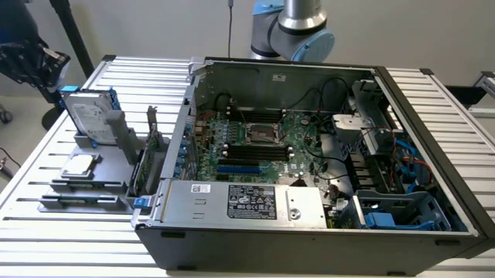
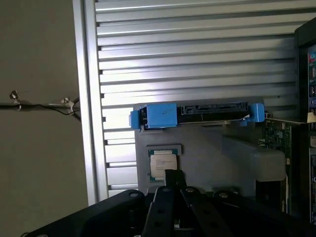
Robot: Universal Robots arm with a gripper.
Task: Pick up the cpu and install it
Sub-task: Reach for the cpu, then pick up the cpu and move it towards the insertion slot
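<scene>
The cpu (image 1: 80, 166) is a small silver-topped square chip lying flat in a grey holder (image 1: 77, 185) on the table, at the exterior view's left of the open computer case (image 1: 309, 243). In the wrist view the cpu (image 2: 163, 164) sits just beyond my gripper (image 2: 173, 178), whose dark fingers are shut together with nothing between them. In the exterior view my gripper (image 1: 46, 61) hangs high above the table's left side, well above the holder. The motherboard's bare socket (image 1: 261, 134) shows inside the case.
A silver hard drive in a blue frame (image 1: 89, 116) stands upright in the holder just behind the cpu, and its blue frame (image 2: 158, 116) crosses the wrist view. A circuit card (image 1: 150, 156) stands between holder and case. The slatted table (image 1: 46, 243) runs round the case.
</scene>
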